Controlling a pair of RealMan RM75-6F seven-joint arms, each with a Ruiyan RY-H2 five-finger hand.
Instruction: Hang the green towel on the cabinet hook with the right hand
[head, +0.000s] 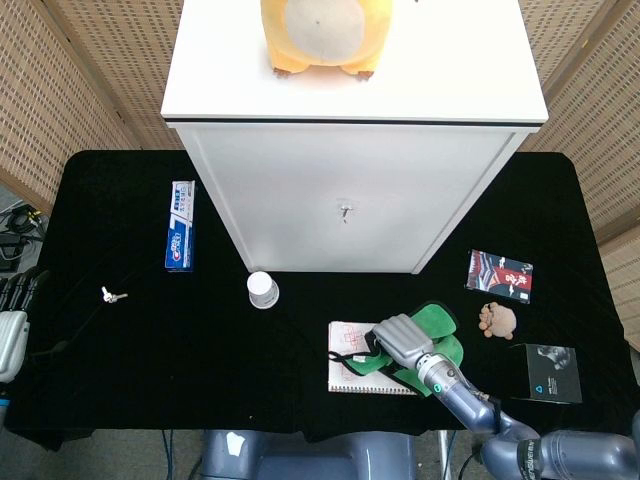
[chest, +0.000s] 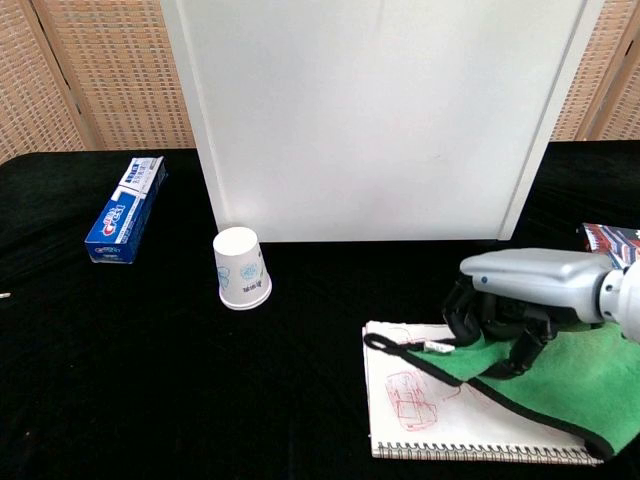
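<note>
The black-draped counter (head: 130, 350) carries everything, and the white cabinet (head: 345, 190) stands at its back, its front face turned toward the robot so the small hook (head: 344, 210) on that face is reachable from the near side. A yellow plush toy (head: 320, 35) sits on the cabinet's top. The right hand (chest: 520, 290) rests low at the near right of the counter, its fingers (chest: 470, 315) curled down around the edge of the green towel (chest: 560, 380), gathering the cloth and its black trim so it can be lifted; the grip looks like a real hold, though how firm it is cannot be judged. The towel lies partly over a spiral notebook (chest: 440, 420), well short of the hook. A toothpaste box (head: 180, 225) lies to the left, and a paper cup (chest: 241, 268) stands upside down before the cabinet. The left hand (head: 10, 330) shows only at the far left edge, and its fingers are spread open.
</note>
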